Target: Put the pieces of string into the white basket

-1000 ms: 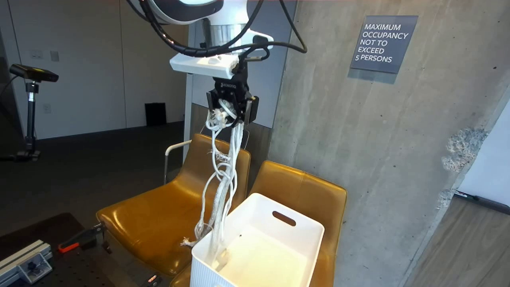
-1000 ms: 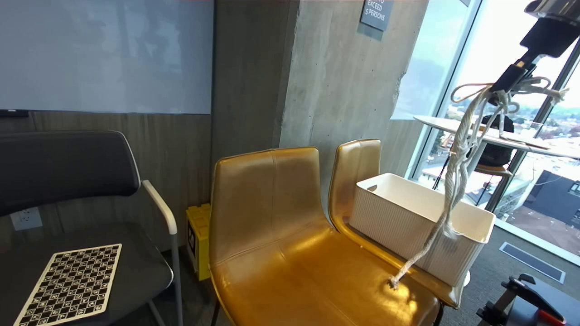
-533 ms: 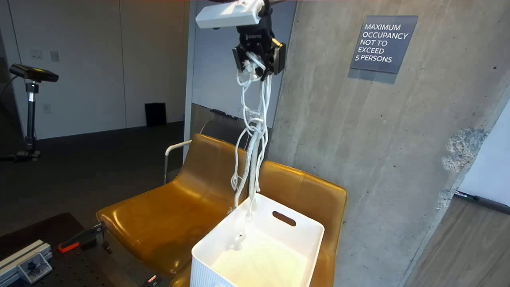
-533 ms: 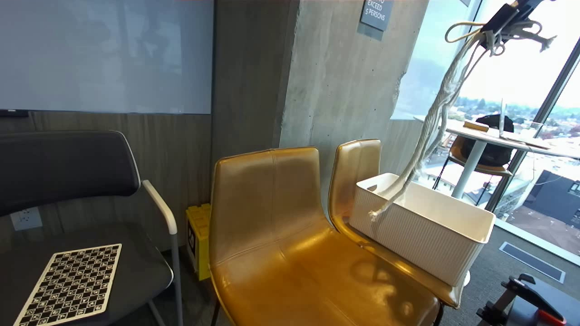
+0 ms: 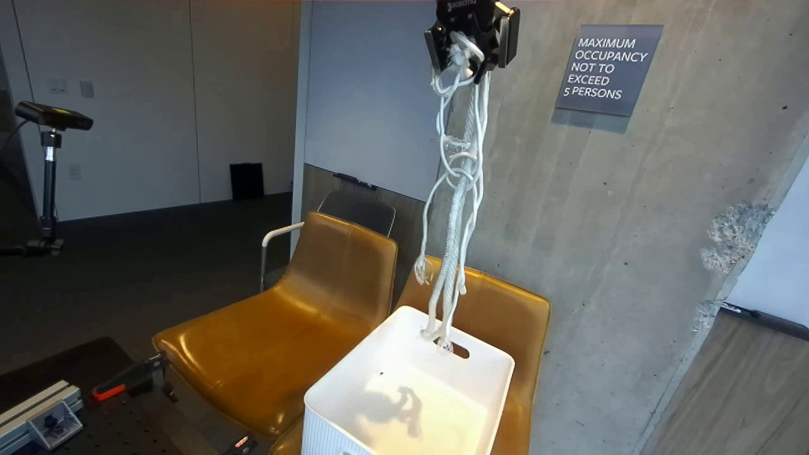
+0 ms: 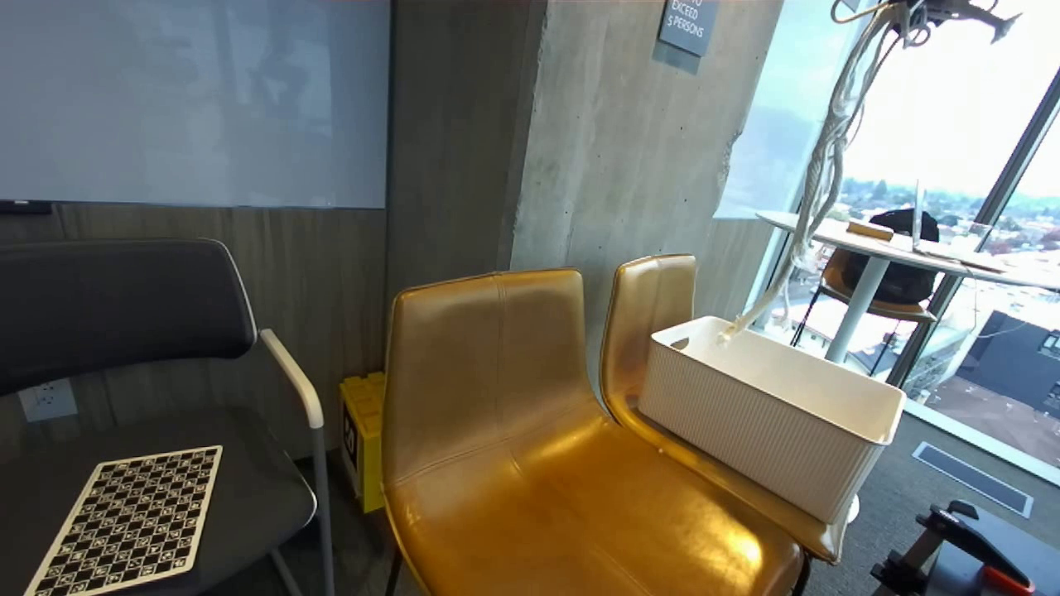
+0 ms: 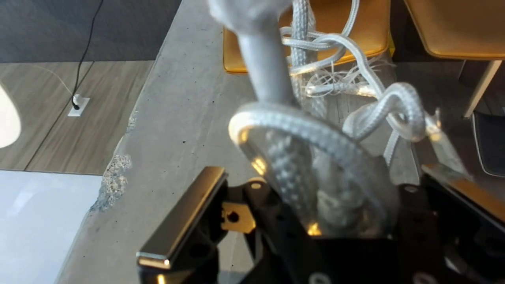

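The long, tangled pieces of cream-white braided string [image 5: 454, 221] hang in one bundle from the black jaws, which are pinching them near the upper end; the wrist view, too, shows loops of this string standing just in front of the jaws. Below the bundle, the ribbed white rectangular plastic basket [image 6: 754, 422] stands on the seat of a golden-brown leather-like chair [image 5: 499, 297]. By what I can judge, the picking and the carrying are mostly done, but the putting in is not finished. The lowest ends reach down to the basket's mouth at the short side where the oval slot handle [image 5: 461, 349] is cut, but I cannot tell surely whether they are already under the rim or only above it, nor whether they touch the wall. Most of the length, together with some shorter knotted ends, is well above the basket. On the part of the basket's floor that I can see, there is a dark shadow [image 5: 382, 406], but no string. What is left, I think, is to bring the bundle more toward the middle, to lower it until all ends are inside, and then to let it go; otherwise one end could be left hanging over the rim.
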You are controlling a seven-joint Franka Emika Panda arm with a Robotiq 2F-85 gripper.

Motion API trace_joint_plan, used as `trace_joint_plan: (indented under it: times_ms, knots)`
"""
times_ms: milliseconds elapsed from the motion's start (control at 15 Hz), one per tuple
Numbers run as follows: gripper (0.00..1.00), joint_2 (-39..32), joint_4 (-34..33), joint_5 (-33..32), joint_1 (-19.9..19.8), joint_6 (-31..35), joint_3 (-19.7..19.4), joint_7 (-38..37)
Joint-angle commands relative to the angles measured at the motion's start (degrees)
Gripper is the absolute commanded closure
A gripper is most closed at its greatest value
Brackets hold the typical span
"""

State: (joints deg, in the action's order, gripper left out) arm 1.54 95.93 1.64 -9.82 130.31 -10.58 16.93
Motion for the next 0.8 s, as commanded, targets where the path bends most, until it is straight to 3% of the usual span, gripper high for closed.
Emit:
trace_joint_plan:
  times_ms: [0,467,533,600,733]
  knots:
    - [1.00,-6.34,-1.90,1.12,-0.80,-0.06,-0.50,0.23]
    - [1.00,-20.46,-4.17,0.75,-5.73,-2.71,-0.30,0.19]
    - [0.75,-21.64,-4.53,0.55,-6.16,-3.10,-0.10,-0.14]
    - [0.74,-22.60,-4.82,0.18,-6.39,-3.35,0.11,-0.23]
    - [0.60,-23.89,-5.21,-0.62,-6.22,-3.79,0.44,-0.66]
